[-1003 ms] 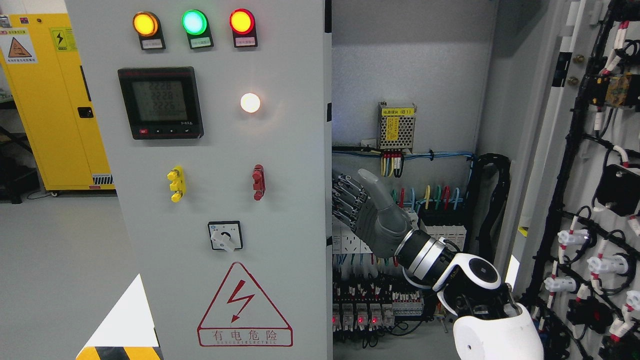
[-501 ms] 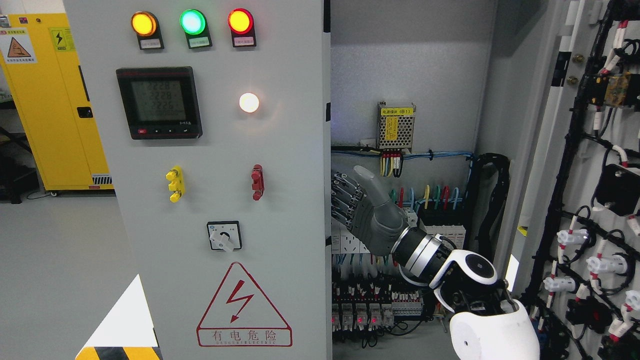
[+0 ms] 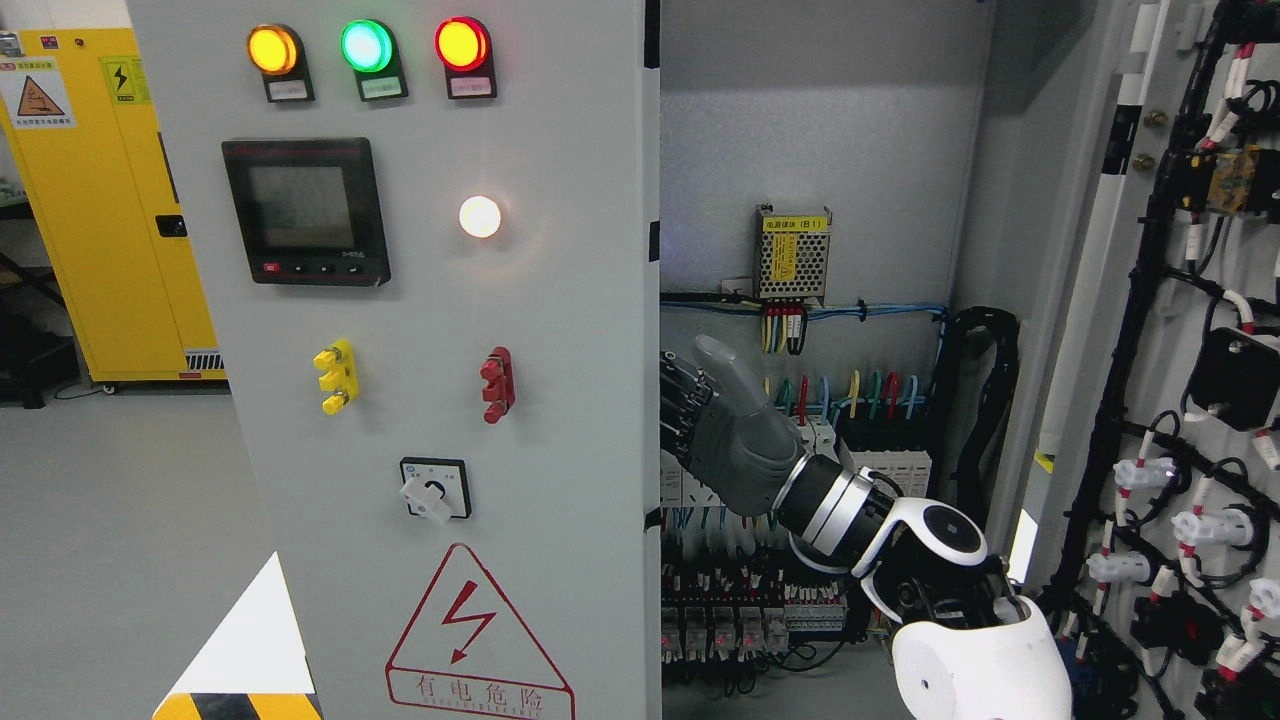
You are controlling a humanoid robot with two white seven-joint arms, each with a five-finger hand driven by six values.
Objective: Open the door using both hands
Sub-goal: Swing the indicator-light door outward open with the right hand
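A grey floor (image 3: 120, 520) carried the tall grey cabinet (image 3: 560, 330) at centre and a yellow cabinet (image 3: 110, 210) standing behind it at the far left.

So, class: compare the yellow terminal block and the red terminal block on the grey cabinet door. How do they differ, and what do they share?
The yellow terminal block sits towards the grey cabinet door's left side; the red terminal block sits nearer its right edge. They differ in colour, yellow against red. The yellow one stands slightly higher than the red one. Both are small, upright, knobbed fittings mounted on the door between the dark display above and the rotary switch below.
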